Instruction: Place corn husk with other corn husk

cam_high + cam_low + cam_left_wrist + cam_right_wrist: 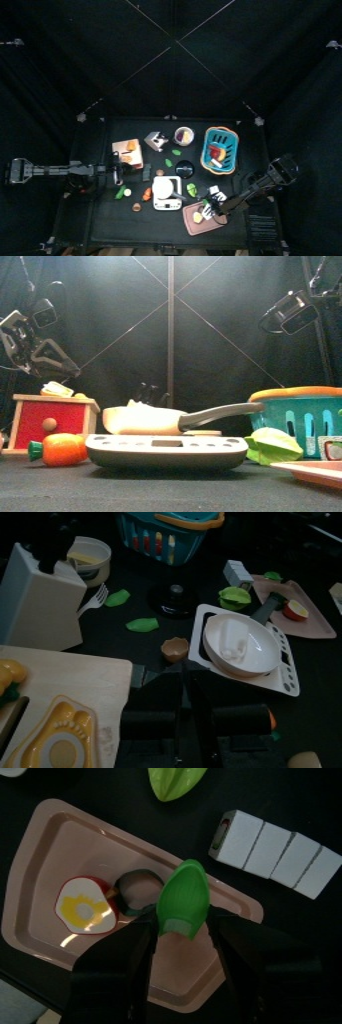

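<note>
Over the pink tray, right end effector grips a green corn husk

Both arms are black throughout, built of boxy links joined by rounded motor housings. From above, the left arm shows a pale, silvery block near its outer end, with dark segments running inward from it. The right arm shows a ribbed, cylindrical section and a lighter grey patch near its base. From the front, the left arm's upper part carries glossy black housings with looping black cables and angular brackets, and the right arm's upper part shows a shiny black casing with a cable trailing upward. The right gripper has two broad, flat, matte black jaws. The left gripper appears as dark, blurred black bars.
</note>
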### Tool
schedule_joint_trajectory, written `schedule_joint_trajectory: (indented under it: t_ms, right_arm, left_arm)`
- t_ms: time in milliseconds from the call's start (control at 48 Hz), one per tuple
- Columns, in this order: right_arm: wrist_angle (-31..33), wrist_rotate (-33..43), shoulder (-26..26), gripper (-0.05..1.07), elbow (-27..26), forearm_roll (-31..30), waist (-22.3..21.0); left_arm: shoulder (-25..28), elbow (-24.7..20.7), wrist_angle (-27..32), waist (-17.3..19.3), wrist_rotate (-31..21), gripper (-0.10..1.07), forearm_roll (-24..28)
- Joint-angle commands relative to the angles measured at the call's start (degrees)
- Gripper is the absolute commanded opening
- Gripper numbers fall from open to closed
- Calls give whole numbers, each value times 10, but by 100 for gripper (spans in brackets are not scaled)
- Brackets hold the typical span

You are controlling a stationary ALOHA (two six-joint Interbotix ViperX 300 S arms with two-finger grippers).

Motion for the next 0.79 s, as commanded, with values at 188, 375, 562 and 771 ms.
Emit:
schedule_joint_trajectory:
  t_ms: [188, 375, 562, 771]
  right_arm:
    - [-18, -1, -25, 78, -29, -68, -41]
    - [-62, 1, -36, 78, -40, -150, -114]
    - [-185, 8, -23, 78, -43, -233, -224]
    - [-308, 8, 33, 78, -48, -285, -359]
  left_arm:
    - [1, -11, -3, 1, 0, 49, 0]
    - [1, -11, -3, 1, 1, 49, 0]
    - [1, -11, -3, 2, 1, 49, 1]
    - [1, -11, -3, 4, 1, 49, 0]
